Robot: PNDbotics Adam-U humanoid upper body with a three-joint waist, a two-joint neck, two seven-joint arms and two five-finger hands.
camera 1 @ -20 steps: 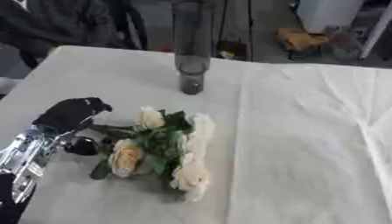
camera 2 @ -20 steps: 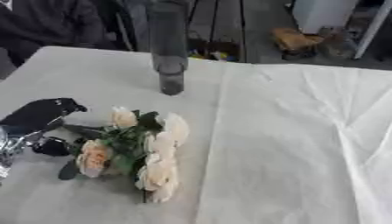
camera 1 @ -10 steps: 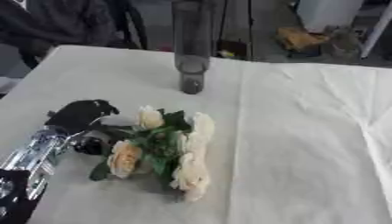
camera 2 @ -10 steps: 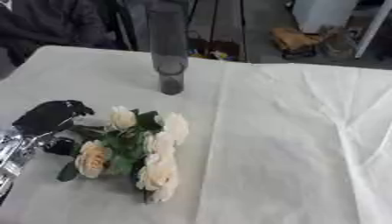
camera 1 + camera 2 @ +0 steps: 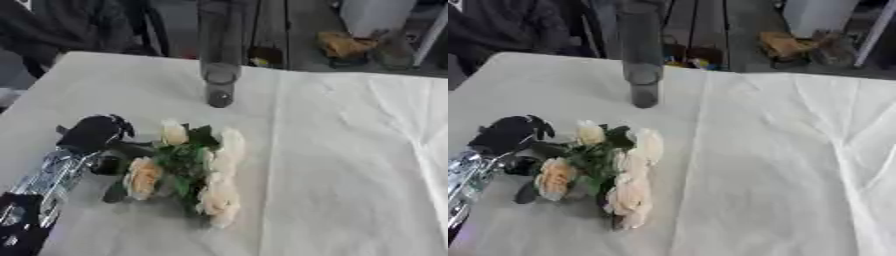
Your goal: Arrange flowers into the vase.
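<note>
A bunch of cream roses (image 5: 192, 167) with green leaves lies flat on the white tablecloth, blooms toward the right and front. My left hand (image 5: 90, 134), black with a silver forearm, sits at the bunch's left end over the stems, its fingers curled down there; the stems under it are hidden. A tall dark grey vase (image 5: 220, 52) stands upright at the far middle of the table, well behind the flowers. My right hand shows in neither view.
The white cloth (image 5: 350, 165) covers the table, with creases on its right half. Beyond the far edge are a person in dark clothes (image 5: 61, 25) at the left and brown clutter (image 5: 350, 47) on the floor.
My left hand has dipped slightly at the stem end of the bunch. The roses and the vase have stayed in place.
</note>
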